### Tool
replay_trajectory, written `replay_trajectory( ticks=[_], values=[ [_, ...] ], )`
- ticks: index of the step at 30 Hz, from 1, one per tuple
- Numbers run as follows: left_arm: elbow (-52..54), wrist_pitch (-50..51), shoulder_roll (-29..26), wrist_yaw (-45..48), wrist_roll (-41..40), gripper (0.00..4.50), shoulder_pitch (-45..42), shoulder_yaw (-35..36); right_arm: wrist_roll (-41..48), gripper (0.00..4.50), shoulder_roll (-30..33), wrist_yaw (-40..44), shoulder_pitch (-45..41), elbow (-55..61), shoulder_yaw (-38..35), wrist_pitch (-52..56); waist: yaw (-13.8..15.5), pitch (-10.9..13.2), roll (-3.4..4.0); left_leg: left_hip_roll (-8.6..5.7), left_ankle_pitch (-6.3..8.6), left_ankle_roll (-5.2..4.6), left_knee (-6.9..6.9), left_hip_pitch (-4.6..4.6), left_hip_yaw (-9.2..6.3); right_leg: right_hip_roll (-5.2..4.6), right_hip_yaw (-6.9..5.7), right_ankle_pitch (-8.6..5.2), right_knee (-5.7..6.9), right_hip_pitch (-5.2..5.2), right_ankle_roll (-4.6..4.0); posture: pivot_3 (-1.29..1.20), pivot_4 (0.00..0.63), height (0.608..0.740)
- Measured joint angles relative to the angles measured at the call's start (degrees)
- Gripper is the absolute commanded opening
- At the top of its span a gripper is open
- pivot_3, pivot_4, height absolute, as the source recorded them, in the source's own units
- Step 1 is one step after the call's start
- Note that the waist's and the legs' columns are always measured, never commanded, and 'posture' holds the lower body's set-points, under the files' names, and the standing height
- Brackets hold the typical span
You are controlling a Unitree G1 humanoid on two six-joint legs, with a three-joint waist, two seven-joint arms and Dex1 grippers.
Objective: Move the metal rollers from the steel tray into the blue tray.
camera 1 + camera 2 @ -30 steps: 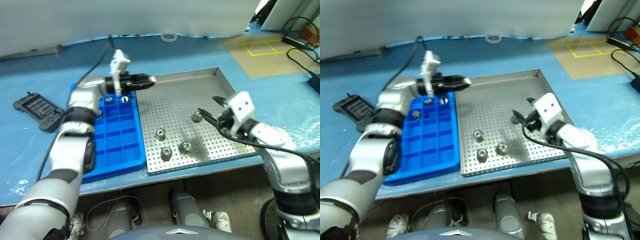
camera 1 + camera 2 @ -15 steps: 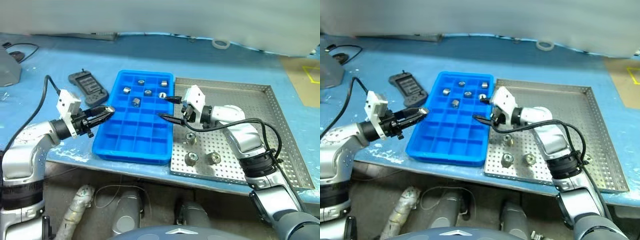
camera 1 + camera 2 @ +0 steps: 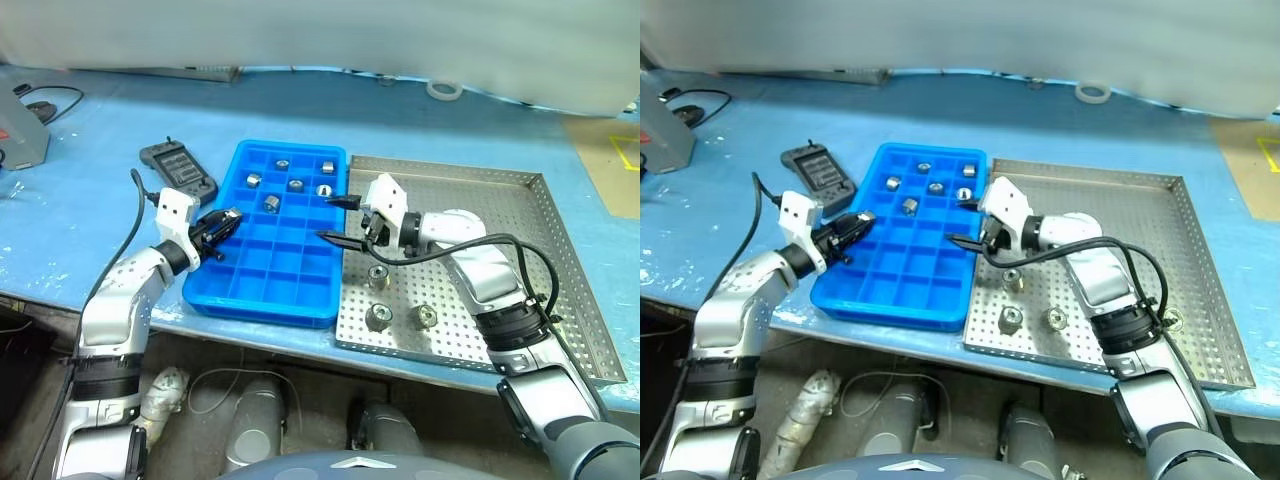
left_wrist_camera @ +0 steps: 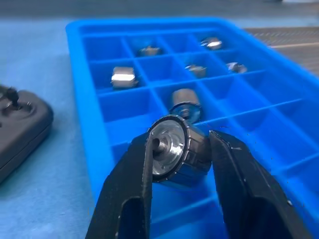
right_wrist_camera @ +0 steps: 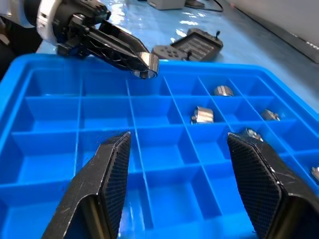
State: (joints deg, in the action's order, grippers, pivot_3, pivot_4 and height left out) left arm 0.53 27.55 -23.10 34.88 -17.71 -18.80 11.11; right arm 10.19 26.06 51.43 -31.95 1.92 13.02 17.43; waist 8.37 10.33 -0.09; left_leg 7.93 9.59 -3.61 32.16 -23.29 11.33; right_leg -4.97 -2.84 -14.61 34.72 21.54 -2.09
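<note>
One of the metal rollers is pinched between the two fingers of the left claw, which holds it over the left edge of the blue tray; six more rollers sit in compartments at the tray's far end. Four rollers lie on the perforated floor of the steel tray, just right of the blue tray on the table. The right claw hangs empty with its fingers spread wide over the blue tray's right edge, and a black remote lies just left of the blue tray.
</note>
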Motion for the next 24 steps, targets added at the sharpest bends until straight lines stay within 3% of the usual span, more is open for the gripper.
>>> replay_trajectory(
  ticks=[6, 12, 23, 24],
  values=[
    [-5.0, -3.2, 0.0, -0.6, 1.2, 1.54, -3.2, -1.7, -0.3, 3.24, 0.8, -1.7, 1.8, 1.7, -0.2, 1.1, -0.2, 0.0, 0.03, -0.04, 0.12, -0.20, 0.06, -0.01, 0.03, -0.07, -0.02, -0.04, -0.02, -0.07, -0.05, 0.15, 0.150, 0.740],
    [-5.7, -3.8, -0.4, 0.3, 1.6, 3.26, -3.6, -4.2, -0.5, 3.24, 0.8, -3.1, 2.6, 3.4, -0.6, 1.9, -0.2, 0.0, 0.05, -0.04, 0.05, -0.08, 0.09, 0.26, 0.04, -0.10, -0.01, -0.05, -0.05, -0.34, -0.06, 0.11, 0.150, 0.740],
    [-9.6, -2.7, -3.4, 5.2, 0.2, 3.26, -8.6, -5.0, -0.8, 3.24, 2.4, -5.3, 4.6, 5.3, -1.7, 3.1, -1.3, -0.1, 0.09, -0.04, 0.00, -0.03, 0.06, 0.06, 0.04, -0.10, -0.01, -0.05, -0.03, -0.16, -0.06, 0.09, 0.150, 0.740],
    [-9.6, -2.5, -3.4, 6.9, -1.0, 3.26, -10.1, -5.0, -0.8, 3.24, 3.0, -5.5, 4.8, 5.6, -2.1, 3.3, -1.2, -0.1, 0.08, -0.05, -0.01, -0.06, 0.07, 0.01, 0.05, -0.10, -0.02, -0.05, -0.04, -0.12, -0.06, 0.00, 0.150, 0.740]
  ],
)
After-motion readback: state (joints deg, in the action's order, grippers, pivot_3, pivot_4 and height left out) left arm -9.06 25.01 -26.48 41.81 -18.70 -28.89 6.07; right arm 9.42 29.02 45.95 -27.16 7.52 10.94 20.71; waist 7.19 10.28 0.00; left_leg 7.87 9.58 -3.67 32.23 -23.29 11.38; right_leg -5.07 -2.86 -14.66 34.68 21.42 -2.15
